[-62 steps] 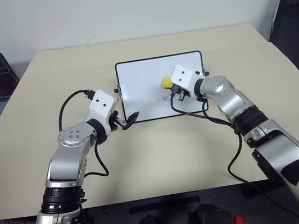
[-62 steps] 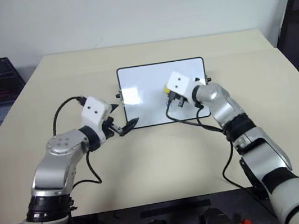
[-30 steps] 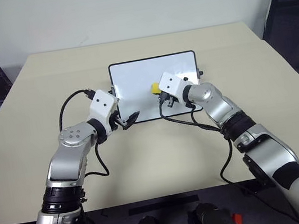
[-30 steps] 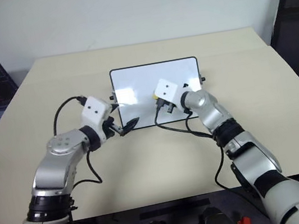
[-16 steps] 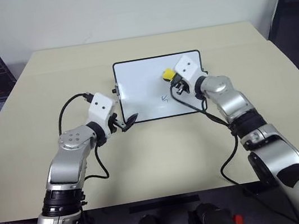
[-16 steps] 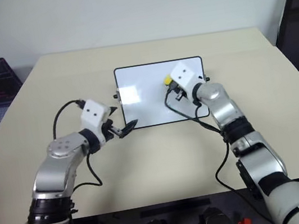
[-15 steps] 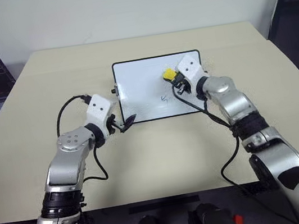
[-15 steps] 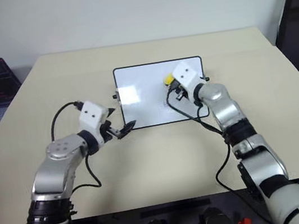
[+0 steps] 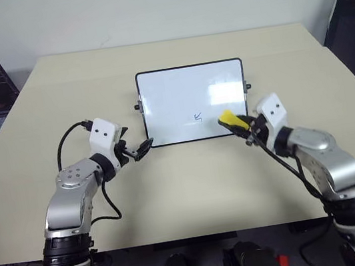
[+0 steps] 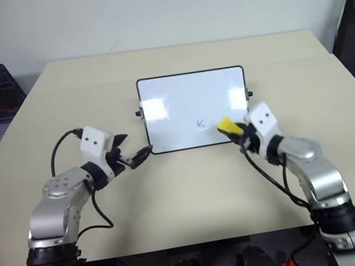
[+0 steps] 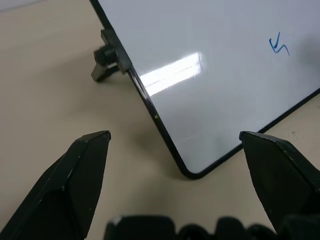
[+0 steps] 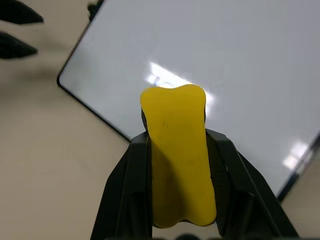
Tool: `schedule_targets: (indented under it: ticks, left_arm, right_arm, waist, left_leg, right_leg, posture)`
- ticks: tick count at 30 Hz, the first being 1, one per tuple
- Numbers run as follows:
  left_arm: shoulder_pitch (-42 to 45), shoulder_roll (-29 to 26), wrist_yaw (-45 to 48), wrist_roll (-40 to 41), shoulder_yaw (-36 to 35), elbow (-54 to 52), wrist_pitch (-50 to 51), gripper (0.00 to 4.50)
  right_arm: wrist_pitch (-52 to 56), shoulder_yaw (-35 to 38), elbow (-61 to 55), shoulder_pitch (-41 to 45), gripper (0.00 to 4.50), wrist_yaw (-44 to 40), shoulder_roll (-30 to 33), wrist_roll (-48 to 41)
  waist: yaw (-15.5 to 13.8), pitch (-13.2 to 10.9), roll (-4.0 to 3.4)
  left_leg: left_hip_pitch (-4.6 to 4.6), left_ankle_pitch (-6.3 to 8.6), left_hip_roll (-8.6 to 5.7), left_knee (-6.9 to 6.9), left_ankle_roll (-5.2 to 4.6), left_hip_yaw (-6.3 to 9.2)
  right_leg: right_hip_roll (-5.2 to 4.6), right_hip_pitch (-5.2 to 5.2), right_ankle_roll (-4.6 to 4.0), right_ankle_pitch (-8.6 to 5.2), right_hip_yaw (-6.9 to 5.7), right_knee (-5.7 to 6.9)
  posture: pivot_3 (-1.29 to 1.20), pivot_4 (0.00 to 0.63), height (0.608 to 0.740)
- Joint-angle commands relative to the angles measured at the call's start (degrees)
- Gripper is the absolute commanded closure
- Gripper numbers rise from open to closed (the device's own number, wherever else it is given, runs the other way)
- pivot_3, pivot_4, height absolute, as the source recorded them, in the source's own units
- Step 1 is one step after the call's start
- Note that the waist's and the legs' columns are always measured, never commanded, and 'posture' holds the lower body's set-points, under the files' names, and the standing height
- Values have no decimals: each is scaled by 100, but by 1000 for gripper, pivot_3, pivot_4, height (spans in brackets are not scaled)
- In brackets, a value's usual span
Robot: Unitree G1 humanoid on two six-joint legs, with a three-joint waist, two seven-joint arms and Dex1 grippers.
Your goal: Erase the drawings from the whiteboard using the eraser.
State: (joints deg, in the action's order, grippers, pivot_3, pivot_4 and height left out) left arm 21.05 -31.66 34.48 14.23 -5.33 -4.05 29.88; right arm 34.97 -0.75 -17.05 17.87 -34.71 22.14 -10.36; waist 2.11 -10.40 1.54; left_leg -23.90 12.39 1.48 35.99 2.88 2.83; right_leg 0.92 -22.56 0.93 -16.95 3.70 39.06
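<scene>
Your right gripper (image 9: 235, 122) pinches the eraser (image 9: 227, 120) at centre right, poised to wipe the drawings (image 9: 197, 117) mid-whiteboard (image 9: 170, 87); your left gripper (image 9: 141, 149), fingers spread, waits by its lower-left corner, seemingly to steady it.

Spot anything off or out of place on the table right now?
Nothing damaged or spilled. One blue scribble is left on the whiteboard, while the eraser, in the right gripper, sits at the board's near right corner, off the mark.
</scene>
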Motion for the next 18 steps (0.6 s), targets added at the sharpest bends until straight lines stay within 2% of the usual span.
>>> schedule_targets:
  ticks: [1, 6, 10, 18]
  left_arm:
    - [101, -36, -31, 110, -174, -289, -50, 0]
    - [161, -112, 37, 143, -223, -94, -168, 0]
    - [177, -172, 133, 84, -198, 148, -382, 0]
    - [269, -234, 376, -137, 48, 515, -798, 0]
  right_arm:
    - [-213, 14, -491, -296, 3399, -38, 46, -179]
    - [-332, -221, -633, -442, 3399, -51, 47, -153]
    - [-490, -472, -445, -63, 3399, 127, 87, 145]
    - [-1271, -1309, 851, 970, 3399, 293, 35, 1112]
  waist:
    - [5, 0, 0]
    - [12, 0, 0]
    - [12, 0, 0]
    - [-20, 1, 1]
  left_leg:
    - [0, 0, 1, 0, 0, 0]
    - [5, -1, 0, 4, 0, -4]
    - [6, -1, -1, 5, 0, -6]
    - [7, -1, -3, 5, 1, -7]
  right_leg:
    - [1, 0, 0, 0, -1, 1]
    - [2, 4, 8, -3, 1, 2]
    - [3, 6, 8, -3, 1, 2]
    - [2, 10, 0, 1, -6, -1]
  posture:
    - [0, 150, 740]
    - [0, 150, 740]
    - [0, 150, 740]
    - [0, 150, 740]
